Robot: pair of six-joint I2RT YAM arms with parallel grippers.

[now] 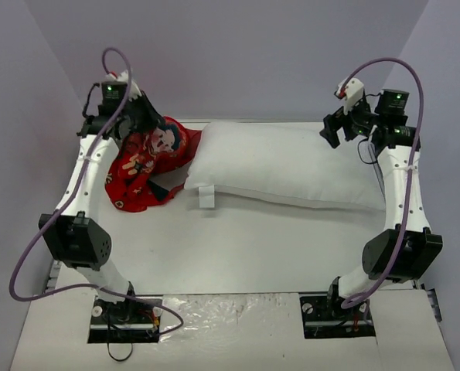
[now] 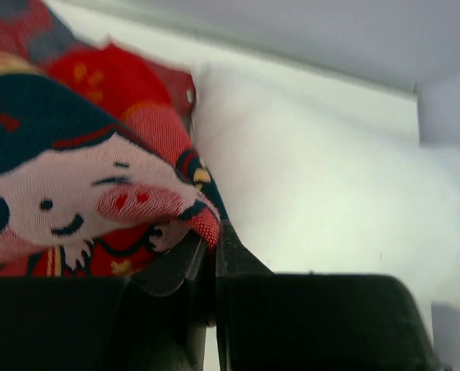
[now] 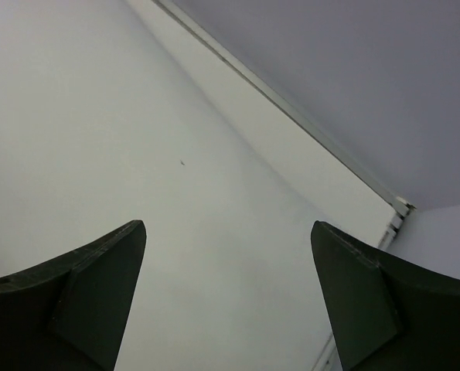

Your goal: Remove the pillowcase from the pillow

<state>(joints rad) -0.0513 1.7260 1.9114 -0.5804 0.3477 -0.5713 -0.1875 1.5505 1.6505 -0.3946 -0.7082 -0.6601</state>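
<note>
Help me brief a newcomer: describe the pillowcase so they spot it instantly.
On the white table, a big white pillow lies across the far half. At its left end, bunched in the left gripper, is the pillowcase: the only red fabric, printed with a cartoon face.

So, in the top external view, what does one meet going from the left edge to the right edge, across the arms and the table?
Left arm's black elbow joint → red printed fabric pillowcase → plain white stuffed pillow → right arm's black elbow joint.
</note>
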